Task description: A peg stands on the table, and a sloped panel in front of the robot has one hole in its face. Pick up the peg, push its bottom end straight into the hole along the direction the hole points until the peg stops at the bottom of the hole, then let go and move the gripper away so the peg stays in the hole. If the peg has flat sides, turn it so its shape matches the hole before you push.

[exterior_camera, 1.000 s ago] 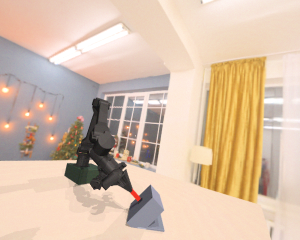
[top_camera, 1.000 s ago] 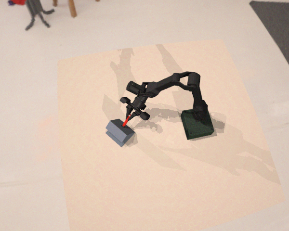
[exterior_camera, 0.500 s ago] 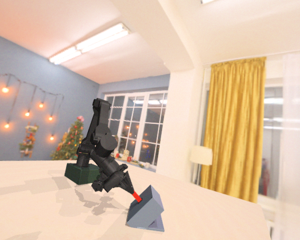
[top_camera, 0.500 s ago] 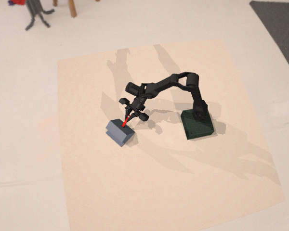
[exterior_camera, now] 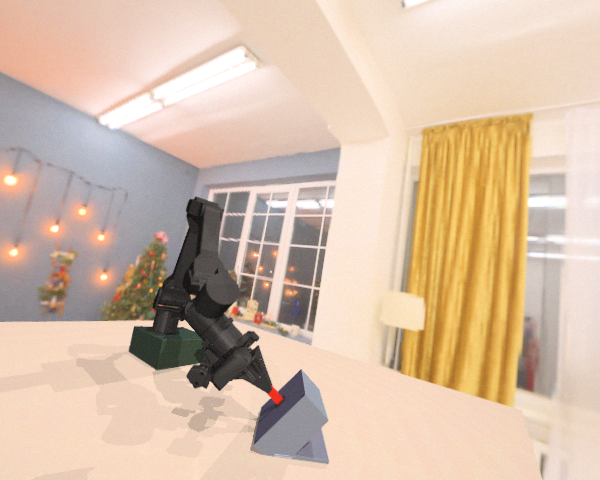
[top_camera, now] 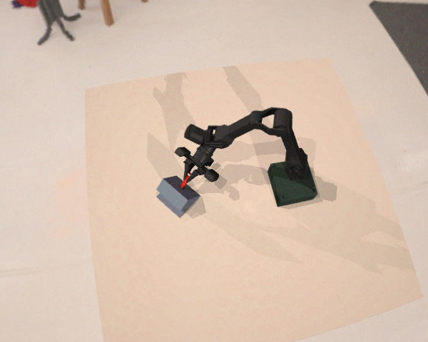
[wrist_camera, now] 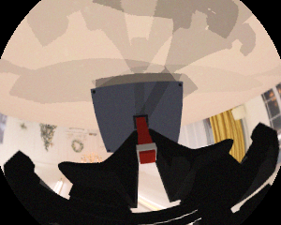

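Red peg (top_camera: 185, 181) (exterior_camera: 275, 395) (wrist_camera: 143, 131) — seemingly partway — in hole (wrist_camera: 137, 117).

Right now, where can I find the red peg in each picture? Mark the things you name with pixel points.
Top: the red peg (top_camera: 185, 182) (exterior_camera: 275, 395) (wrist_camera: 142, 130) is left of the middle, under the gripper (top_camera: 187, 179) (exterior_camera: 271, 388) (wrist_camera: 142, 133).
Exterior: low, just right of the middle.
Wrist: in the middle, a bit low.
Shared landmark: the blue-gray sloped block (top_camera: 175, 194) (exterior_camera: 296, 420) (wrist_camera: 117, 110).
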You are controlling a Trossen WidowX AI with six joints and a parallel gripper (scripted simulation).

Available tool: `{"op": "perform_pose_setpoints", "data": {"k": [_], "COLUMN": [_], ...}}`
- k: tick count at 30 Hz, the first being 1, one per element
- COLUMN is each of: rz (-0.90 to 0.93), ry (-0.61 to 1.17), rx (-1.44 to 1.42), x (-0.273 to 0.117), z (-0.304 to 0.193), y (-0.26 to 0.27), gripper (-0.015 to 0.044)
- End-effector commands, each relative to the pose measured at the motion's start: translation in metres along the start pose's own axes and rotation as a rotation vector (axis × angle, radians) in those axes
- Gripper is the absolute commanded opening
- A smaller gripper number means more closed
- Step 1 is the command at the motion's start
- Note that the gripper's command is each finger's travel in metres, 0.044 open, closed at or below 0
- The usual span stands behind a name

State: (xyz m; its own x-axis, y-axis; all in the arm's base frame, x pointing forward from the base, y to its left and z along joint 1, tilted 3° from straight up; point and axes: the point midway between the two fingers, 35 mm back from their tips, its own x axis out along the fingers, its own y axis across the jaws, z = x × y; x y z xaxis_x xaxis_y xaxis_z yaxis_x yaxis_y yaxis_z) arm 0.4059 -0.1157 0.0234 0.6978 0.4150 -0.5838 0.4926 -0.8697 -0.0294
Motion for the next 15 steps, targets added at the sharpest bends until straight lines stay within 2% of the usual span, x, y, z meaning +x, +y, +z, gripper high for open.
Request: {"op": "perform_pose_setpoints", "data": {"k": [1, 15], "rz": [0.005, 0.005], "ry": [-0.001, 0.000], "rx": [0.003, 0.003], "x": [0.0031, 0.0111], "z": [0.0000, -0.0002], "y": [0.0011, 0.0012], "gripper": [0.0000, 0.0000]}}
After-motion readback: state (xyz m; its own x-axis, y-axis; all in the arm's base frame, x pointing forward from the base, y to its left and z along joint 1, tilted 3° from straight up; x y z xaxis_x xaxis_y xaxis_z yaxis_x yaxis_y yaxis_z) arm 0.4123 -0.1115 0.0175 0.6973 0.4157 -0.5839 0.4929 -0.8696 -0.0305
